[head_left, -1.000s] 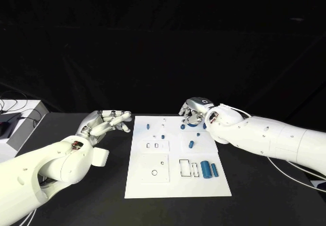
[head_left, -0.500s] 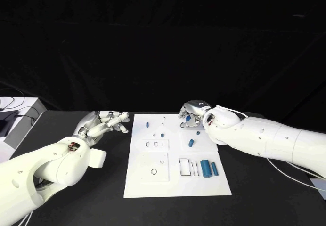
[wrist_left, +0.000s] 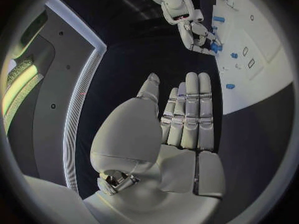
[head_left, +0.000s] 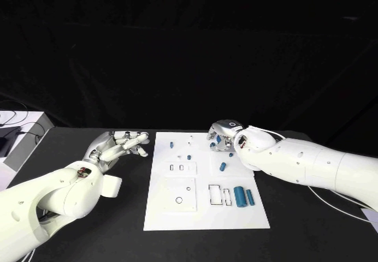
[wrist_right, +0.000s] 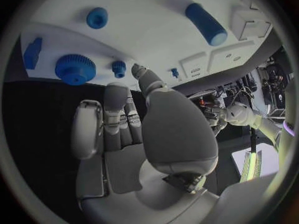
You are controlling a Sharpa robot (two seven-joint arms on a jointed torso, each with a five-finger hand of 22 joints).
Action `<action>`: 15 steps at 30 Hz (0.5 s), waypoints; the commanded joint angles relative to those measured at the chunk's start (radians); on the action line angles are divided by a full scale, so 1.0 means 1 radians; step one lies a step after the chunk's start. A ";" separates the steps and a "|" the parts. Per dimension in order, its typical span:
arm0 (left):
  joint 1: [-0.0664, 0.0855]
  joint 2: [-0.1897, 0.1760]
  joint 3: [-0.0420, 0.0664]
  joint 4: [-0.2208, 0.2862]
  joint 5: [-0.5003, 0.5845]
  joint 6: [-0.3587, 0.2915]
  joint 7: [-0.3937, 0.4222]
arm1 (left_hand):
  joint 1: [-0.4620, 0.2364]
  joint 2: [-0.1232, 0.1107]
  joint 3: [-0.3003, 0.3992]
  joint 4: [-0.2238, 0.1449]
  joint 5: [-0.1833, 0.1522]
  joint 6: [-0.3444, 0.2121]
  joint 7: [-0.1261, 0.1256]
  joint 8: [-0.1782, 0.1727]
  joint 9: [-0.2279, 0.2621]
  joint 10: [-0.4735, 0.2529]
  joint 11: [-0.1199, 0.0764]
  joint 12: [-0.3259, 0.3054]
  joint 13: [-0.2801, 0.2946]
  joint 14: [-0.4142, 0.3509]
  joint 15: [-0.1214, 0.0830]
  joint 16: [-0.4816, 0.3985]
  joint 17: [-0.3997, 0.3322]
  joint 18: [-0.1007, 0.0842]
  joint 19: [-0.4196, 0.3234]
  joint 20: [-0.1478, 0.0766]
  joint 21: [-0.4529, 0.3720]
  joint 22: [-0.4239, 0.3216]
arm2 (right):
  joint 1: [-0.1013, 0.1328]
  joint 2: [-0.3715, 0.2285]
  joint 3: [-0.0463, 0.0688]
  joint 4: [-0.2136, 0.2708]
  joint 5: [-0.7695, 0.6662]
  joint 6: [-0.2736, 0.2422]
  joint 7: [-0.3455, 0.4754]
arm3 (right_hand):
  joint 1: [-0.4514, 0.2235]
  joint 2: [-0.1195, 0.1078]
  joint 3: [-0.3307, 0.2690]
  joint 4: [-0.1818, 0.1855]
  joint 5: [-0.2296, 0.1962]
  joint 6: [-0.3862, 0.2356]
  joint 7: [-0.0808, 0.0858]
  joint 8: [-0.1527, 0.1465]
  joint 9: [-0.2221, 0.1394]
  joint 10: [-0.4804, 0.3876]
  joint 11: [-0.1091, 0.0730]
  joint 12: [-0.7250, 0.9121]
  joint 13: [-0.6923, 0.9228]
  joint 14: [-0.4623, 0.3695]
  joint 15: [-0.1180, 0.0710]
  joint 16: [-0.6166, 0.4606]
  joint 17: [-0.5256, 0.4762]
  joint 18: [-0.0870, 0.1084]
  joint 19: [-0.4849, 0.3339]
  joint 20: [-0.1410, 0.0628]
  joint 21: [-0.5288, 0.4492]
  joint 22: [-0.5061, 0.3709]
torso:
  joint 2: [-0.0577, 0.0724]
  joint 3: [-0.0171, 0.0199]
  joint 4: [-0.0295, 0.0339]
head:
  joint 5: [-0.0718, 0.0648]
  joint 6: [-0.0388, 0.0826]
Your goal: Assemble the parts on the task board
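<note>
The white task board lies in the middle of the black table. On its far half are small blue parts, a blue gear among them, and two blue cylinders lie near its right edge. My right hand hovers over the board's far right corner with its fingers curled above the gear, holding nothing. In the right wrist view the right hand is empty, with a blue cylinder beyond it. My left hand hangs left of the board, fingers straight and empty.
Outlined slots and small holes mark the board's near half. A white box with cables stands at the table's left edge. A white cable runs along the table at the right.
My right hand has shifted slightly left and toward me over the board's far right corner. The left hand has hardly moved.
</note>
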 commanded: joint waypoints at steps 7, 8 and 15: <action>0.000 0.000 0.001 0.001 -0.006 0.018 -0.003 | -0.014 0.005 0.001 0.000 -0.003 -0.008 0.002 0.004 0.001 -0.009 0.001 0.004 0.000 -0.001 0.003 -0.008 -0.004 0.014 -0.001 0.002 -0.005 -0.004 | -0.002 -0.001 0.000 -0.002 -0.021 -0.003 -0.026 | 0.010 0.035 0.068 -0.034 0.007 0.011 0.004 -0.003 0.000 0.034 -0.008 -0.004 -0.002 -0.009 -0.005 0.017 -0.029 0.013 0.069 0.003 -0.015 0.015 | 0.011 -0.0038 0.0065 | -0.003 0.002; 0.000 0.000 0.001 0.001 -0.006 0.017 -0.003 | -0.014 0.005 0.001 0.000 -0.003 -0.008 0.002 0.004 0.001 -0.009 0.002 0.004 0.000 -0.001 0.003 -0.008 -0.004 0.014 -0.001 0.002 -0.005 -0.005 | -0.002 -0.001 0.000 -0.003 -0.021 -0.002 -0.026 | -0.005 0.030 0.100 -0.043 0.003 0.012 0.004 -0.002 0.000 0.039 -0.010 -0.006 -0.002 -0.009 -0.006 0.018 -0.033 0.013 0.070 0.002 -0.017 0.017 | 0.011 -0.0037 0.0067 | -0.003 0.001; 0.000 -0.001 0.001 0.001 -0.006 0.017 -0.005 | -0.015 0.006 0.002 0.003 -0.003 -0.009 0.002 0.004 0.001 -0.010 0.002 0.004 0.000 -0.001 0.003 -0.009 -0.005 0.014 0.000 0.002 -0.006 -0.007 | -0.003 -0.002 0.000 -0.006 -0.015 0.002 -0.024 | -0.047 0.044 0.186 -0.064 -0.002 0.014 0.003 -0.002 0.002 0.074 -0.015 -0.007 -0.002 -0.009 -0.009 0.021 -0.044 0.013 0.072 0.000 -0.024 0.026 | 0.019 -0.0042 0.0064 | -0.006 0.008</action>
